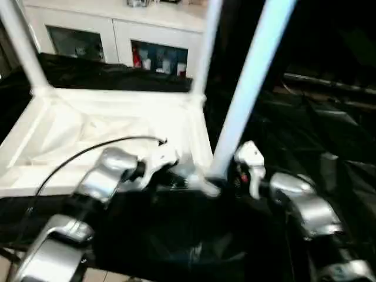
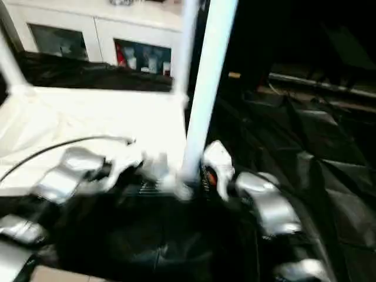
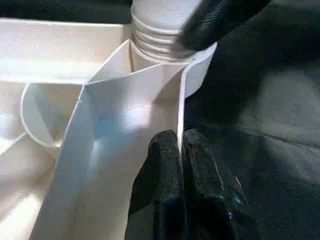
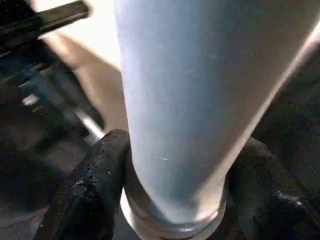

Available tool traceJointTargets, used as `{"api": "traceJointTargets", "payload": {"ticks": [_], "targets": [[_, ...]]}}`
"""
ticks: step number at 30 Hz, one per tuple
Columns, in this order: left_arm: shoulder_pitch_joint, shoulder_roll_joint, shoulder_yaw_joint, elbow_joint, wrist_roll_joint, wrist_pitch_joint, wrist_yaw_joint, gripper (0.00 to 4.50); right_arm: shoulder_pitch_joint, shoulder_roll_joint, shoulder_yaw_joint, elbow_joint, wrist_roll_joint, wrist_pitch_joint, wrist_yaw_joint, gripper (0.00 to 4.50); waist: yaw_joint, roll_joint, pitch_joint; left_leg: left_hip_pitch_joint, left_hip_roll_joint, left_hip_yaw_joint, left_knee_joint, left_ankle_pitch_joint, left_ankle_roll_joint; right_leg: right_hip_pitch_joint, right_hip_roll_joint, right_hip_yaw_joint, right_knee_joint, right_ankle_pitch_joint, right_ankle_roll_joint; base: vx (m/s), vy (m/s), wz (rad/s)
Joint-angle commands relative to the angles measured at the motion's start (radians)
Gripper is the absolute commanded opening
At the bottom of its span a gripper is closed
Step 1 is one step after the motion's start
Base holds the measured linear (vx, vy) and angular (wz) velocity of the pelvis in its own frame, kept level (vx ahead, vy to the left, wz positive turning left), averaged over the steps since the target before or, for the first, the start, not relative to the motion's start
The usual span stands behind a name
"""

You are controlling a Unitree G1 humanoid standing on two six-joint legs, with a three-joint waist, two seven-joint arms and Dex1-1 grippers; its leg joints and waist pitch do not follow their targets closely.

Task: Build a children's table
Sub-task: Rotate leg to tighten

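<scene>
Domestic-looking room: white glass-fronted cabinet, black-draped table.

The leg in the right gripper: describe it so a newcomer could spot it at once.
Start at the white tabletop lying underside up on the black-draped table. Three white legs rise from its corners; go to the near right corner. That leg is the closest and thickest-looking, leaning right, with the right gripper closed around its base.

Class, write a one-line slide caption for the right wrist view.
Right gripper fingers straddle a white leg near its threaded base.
</scene>
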Motion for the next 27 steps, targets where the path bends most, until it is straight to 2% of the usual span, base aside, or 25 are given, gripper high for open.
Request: {"api": "traceJointTargets", "payload": {"ticks": [1,2,3,4,5,6,7,8,9,10,11,12,14,15,16,17,18,20,22,24,25,26,27], "targets": [[-0.029,-0.091,0.008,0.042,0.011,0.049,0.160,0.00,-0.001,0.104,0.026,0.082,-0.016,0.057,-0.139,2.58,-0.002,0.001,-0.041,0.006,0.026,-0.005,-0.076,-0.254,-0.027,0.025,-0.064,0.037,-0.085,-0.283,-0.155,0.000,0.000,0.00],[-0.034,-0.113,0.009,0.050,0.015,0.065,0.194,0.00,-0.005,0.131,0.018,0.096,-0.016,0.066,-0.178,2.58,-0.004,0.002,-0.038,0.009,0.025,-0.005,-0.077,-0.266,-0.031,0.020,-0.063,0.038,-0.087,-0.296,-0.154,0.000,0.000,0.00],[-0.037,-0.131,0.009,0.054,0.017,0.077,0.216,0.00,-0.011,0.153,0.011,0.110,-0.016,0.073,-0.212,2.57,-0.007,0.000,-0.039,0.009,0.024,-0.009,-0.079,-0.296,-0.040,0.022,-0.067,0.036,-0.094,-0.358,-0.140,0.000,0.000,0.00],[-0.041,-0.148,0.009,0.059,0.018,0.088,0.236,0.00,-0.018,0.174,0.005,0.123,-0.017,0.078,-0.246,2.57,-0.007,0.001,-0.040,0.010,0.025,-0.009,-0.078,-0.295,-0.040,0.021,-0.068,0.037,-0.095,-0.355,-0.138,0.000,0.000,0.00],[-0.048,-0.184,0.015,0.069,0.016,0.109,0.277,0.00,-0.042,0.210,-0.005,0.161,-0.024,0.082,-0.311,2.57,-0.009,0.010,-0.040,0.012,0.025,-0.009,-0.079,-0.300,-0.041,0.017,-0.066,0.038,-0.095,-0.338,-0.139,0.000,0.000,0.00],[-0.048,-0.184,0.015,0.069,0.016,0.109,0.277,0.00,-0.042,0.210,-0.005,0.161,-0.024,0.082,-0.311,2.57,-0.014,0.007,-0.037,0.012,0.024,-0.007,-0.079,-0.311,-0.043,0.013,-0.063,0.039,-0.097,-0.340,-0.140,0.000,0.000,0.00],[-0.060,-0.222,0.020,0.088,0.021,0.127,0.332,0.00,-0.077,0.251,-0.017,0.215,-0.043,0.076,-0.386,2.57,-0.016,0.006,-0.039,0.010,0.023,-0.009,-0.080,-0.325,-0.044,0.016,-0.064,0.038,-0.098,-0.362,-0.132,0.000,0.000,0.00],[-0.066,-0.235,0.021,0.098,0.025,0.129,0.355,0.00,-0.091,0.265,-0.021,0.234,-0.049,0.073,-0.409,2.57,-0.016,0.017,-0.039,0.012,0.022,-0.010,-0.080,-0.331,-0.050,0.013,-0.064,0.039,-0.098,-0.367,-0.131,0.000,0.000,0.00],[-0.066,-0.235,0.021,0.098,0.025,0.129,0.355,0.00,-0.091,0.265,-0.021,0.234,-0.049,0.073,-0.409,2.57,-0.018,0.010,-0.040,0.011,0.021,-0.011,-0.079,-0.335,-0.048,0.015,-0.062,0.037,-0.102,-0.373,-0.123,0.000,0.000,0.00],[-0.074,-0.249,0.024,0.115,0.031,0.126,0.379,0.00,-0.108,0.282,-0.027,0.255,-0.057,0.066,-0.430,2.57,-0.015,0.010,-0.040,0.012,0.020,-0.010,-0.079,-0.332,-0.044,0.016,-0.063,0.038,-0.103,-0.369,-0.120,0.000,0.000,0.00],[-0.078,-0.252,0.024,0.121,0.034,0.122,0.380,0.00,-0.116,0.288,-0.029,0.258,-0.059,0.059,-0.428,2.57,-0.016,0.020,-0.040,0.016,0.020,-0.008,-0.078,-0.347,-0.043,0.009,-0.061,0.041,-0.107,-0.354,-0.122,0.000,0.000,0.00],[-0.078,-0.250,0.018,0.117,0.035,0.116,0.358,0.00,-0.118,0.287,-0.030,0.247,-0.055,0.048,-0.406,2.92,-0.016,0.021,-0.040,0.007,0.018,-0.012,-0.082,-0.343,-0.039,0.019,-0.061,0.038,-0.103,-0.354,-0.119,0.000,0.000,0.00],[-0.077,-0.248,0.016,0.114,0.035,0.112,0.349,0.00,-0.116,0.286,-0.031,0.242,-0.051,0.046,-0.395,2.92,-0.014,0.018,-0.043,0.007,0.019,-0.010,-0.080,-0.328,-0.032,0.019,-0.061,0.039,-0.102,-0.337,-0.115,0.000,0.000,0.00],[-0.069,-0.240,0.009,0.098,0.034,0.108,0.319,0.00,-0.108,0.278,-0.033,0.225,-0.041,0.050,-0.368,3.13,-0.014,0.020,-0.042,0.007,0.020,-0.009,-0.080,-0.320,-0.025,0.018,-0.060,0.040,-0.102,-0.320,-0.122,0.000,0.000,0.00],[-0.053,-0.220,-0.003,0.071,0.028,0.092,0.270,0.00,-0.093,0.258,-0.029,0.197,-0.029,0.061,-0.321,3.28,-0.012,0.015,-0.043,0.004,0.020,-0.009,-0.081,-0.310,-0.018,0.021,-0.061,0.039,-0.101,-0.320,-0.121,0.000,0.000,0.00],[-0.053,-0.220,-0.003,0.071,0.028,0.092,0.270,0.00,-0.093,0.258,-0.029,0.197,-0.029,0.061,-0.321,3.28,-0.012,0.017,-0.043,0.002,0.021,-0.009,-0.081,-0.305,-0.015,0.023,-0.062,0.039,-0.101,-0.312,-0.121,0.000,0.000,0.00],[-0.042,-0.203,-0.010,0.055,0.022,0.078,0.233,0.00,-0.082,0.233,-0.012,0.172,-0.028,0.062,-0.276,3.37,-0.013,0.011,-0.044,0.002,0.022,-0.008,-0.081,-0.295,-0.013,0.023,-0.061,0.039,-0.100,-0.299,-0.121,0.000,0.000,0.00],[-0.034,-0.190,-0.015,0.044,0.019,0.061,0.205,0.00,-0.075,0.213,0.002,0.157,-0.030,0.058,-0.241,3.61,-0.010,0.014,-0.046,-0.001,0.023,-0.008,-0.080,-0.259,-0.001,0.028,-0.061,0.038,-0.094,-0.241,-0.136,0.000,0.000,0.00],[-0.015,-0.154,-0.021,0.022,0.006,0.018,0.137,0.00,-0.052,0.152,0.036,0.114,-0.029,0.042,-0.139,3.61,-0.008,0.012,-0.046,0.000,0.022,-0.006,-0.078,-0.236,0.008,0.030,-0.060,0.037,-0.093,-0.210,-0.142,0.000,0.000,0.00],[0.002,-0.116,-0.023,-0.001,-0.017,-0.006,0.051,0.00,-0.023,0.084,0.064,0.059,-0.014,0.032,-0.025,3.61,-0.007,0.027,-0.046,0.000,0.023,-0.005,-0.077,-0.223,0.015,0.030,-0.060,0.038,-0.090,-0.179,-0.149,0.000,0.000,0.00],[0.006,-0.097,-0.029,-0.011,-0.020,-0.009,0.014,0.00,-0.010,0.050,0.075,0.032,-0.008,0.024,0.022,3.61,-0.009,0.021,-0.046,-0.002,0.023,-0.005,-0.076,-0.223,0.021,0.036,-0.058,0.037,-0.088,-0.162,-0.155,0.000,0.000,0.00],[0.004,-0.070,-0.036,-0.017,-0.017,-0.016,-0.034,0.00,0.011,-0.005,0.082,-0.024,0.014,0.029,0.112,3.61,-0.009,0.021,-0.048,-0.002,0.023,-0.003,-0.073,-0.211,0.029,0.036,-0.057,0.038,-0.086,-0.137,-0.161,0.000,0.000,0.00],[0.004,-0.068,-0.036,-0.016,-0.016,-0.017,-0.036,0.00,0.013,-0.009,0.083,-0.028,0.016,0.030,0.118,3.61,-0.008,0.024,-0.049,-0.003,0.022,-0.003,-0.072,-0.197,0.034,0.038,-0.057,0.038,-0.081,-0.110,-0.173,0.000,0.000,0.00]]}}
